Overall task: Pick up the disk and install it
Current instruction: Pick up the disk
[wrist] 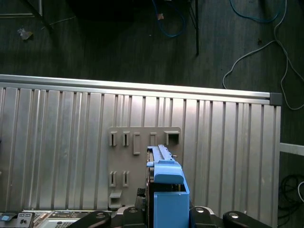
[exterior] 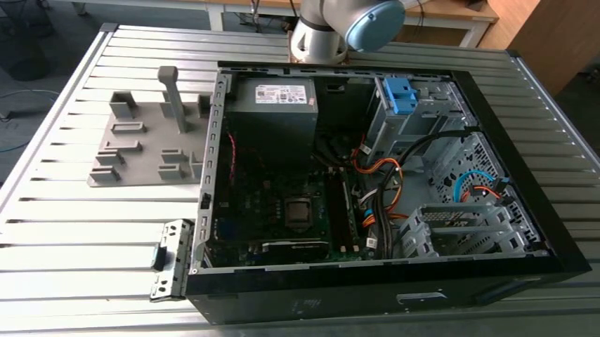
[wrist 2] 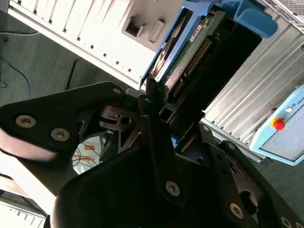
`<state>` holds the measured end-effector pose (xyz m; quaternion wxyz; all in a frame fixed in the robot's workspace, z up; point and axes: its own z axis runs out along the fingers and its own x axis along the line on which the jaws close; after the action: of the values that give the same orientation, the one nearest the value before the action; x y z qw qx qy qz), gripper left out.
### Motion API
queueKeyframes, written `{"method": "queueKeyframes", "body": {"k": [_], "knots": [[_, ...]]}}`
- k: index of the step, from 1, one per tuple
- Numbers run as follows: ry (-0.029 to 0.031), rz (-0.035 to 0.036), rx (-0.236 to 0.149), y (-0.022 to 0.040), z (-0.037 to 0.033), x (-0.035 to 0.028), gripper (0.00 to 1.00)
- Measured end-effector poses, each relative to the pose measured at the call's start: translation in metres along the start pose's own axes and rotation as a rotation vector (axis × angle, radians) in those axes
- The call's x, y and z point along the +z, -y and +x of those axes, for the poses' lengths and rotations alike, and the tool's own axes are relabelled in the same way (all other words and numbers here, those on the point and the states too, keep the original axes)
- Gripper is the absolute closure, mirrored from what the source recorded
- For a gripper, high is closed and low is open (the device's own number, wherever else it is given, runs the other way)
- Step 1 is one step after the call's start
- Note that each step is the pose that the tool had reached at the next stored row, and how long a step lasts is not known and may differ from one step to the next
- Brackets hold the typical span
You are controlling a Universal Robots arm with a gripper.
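Disk: we are looking at the disk [wrist 2: 190,52], a flat rectangular metal hard drive edged by a glossy blue plastic carrier frame. In the second wrist view it is showing a green circuit board and a row of connector pins.
Disk, edge-on: in the first wrist view the disk [wrist: 166,190] is presenting its thin side and the boxy blue end of the frame.
Hand: the matte black hand [wrist 2: 154,102], made of angular plates with bright screw heads, is pinching the disk, its fingers pressed onto the near end.
Disk against hand: the disk is standing straight out from the fingertips and is being held clear of the tabletop.
Tabletop: we are seeing a ribbed tabletop [exterior: 56,232] of silver aluminium slats, running in long parallel grooves.
Fixture plate: a flat grey plastic fixture plate [exterior: 140,147], with slotted holders and one tall post, is lying on the slats just beside the case, on the exterior view's left. In the first wrist view the disk is crossing in front of this plate [wrist: 126,156].
Case: a black metal computer case [exterior: 375,291] is lying open on its side. It is showing a green motherboard [exterior: 281,203], a grey power-supply box [exterior: 272,105] with a white sticker, and a small blue plastic bracket [exterior: 398,95] in a perforated cage.
Arm: a smooth grey arm [exterior: 373,21] with a pale blue cap is rising behind the case.
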<state>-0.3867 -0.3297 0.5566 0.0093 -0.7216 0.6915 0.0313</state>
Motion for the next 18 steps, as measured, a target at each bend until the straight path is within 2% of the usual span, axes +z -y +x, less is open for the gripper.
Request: {"method": "queueKeyframes", "body": {"k": [18], "knots": [[-0.0005, -0.0001, 0.000, -0.0003, 0.0081, -0.0005, 0.64]]}}
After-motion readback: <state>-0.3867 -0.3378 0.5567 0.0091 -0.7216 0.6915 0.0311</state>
